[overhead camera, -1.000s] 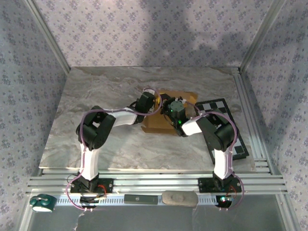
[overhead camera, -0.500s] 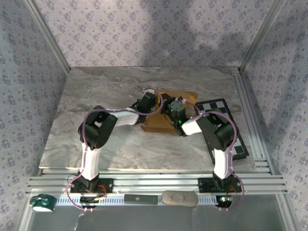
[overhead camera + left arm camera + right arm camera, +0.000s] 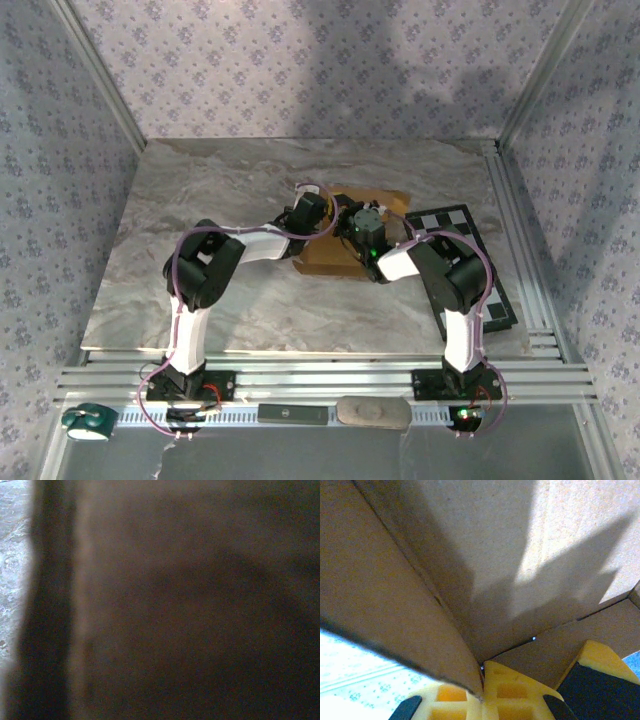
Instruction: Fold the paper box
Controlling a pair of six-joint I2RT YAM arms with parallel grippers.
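The paper box lies on the marble table, a little right of the middle and towards the far half, with its tan cardboard showing at the near left corner and along the far edge. Both arms lean in over it from either side, so most of its top is covered. In the right wrist view its plain inner panels rise and meet along creases, and one wall slants down towards the camera.

The right gripper is clenched. Its yellow fingers sit pressed together at the bottom of that view, and the lower corner of the slanting wall runs into the seam between them, so it pinches that wall. The left gripper comes at the box from the left, also closed. Its wrist view is a brown blur of cardboard very close to the lens, with a strip of marble at the left edge, so I cannot tell whether it grips anything.

A black-and-white checkered board lies just right of the box, partly under the right arm.
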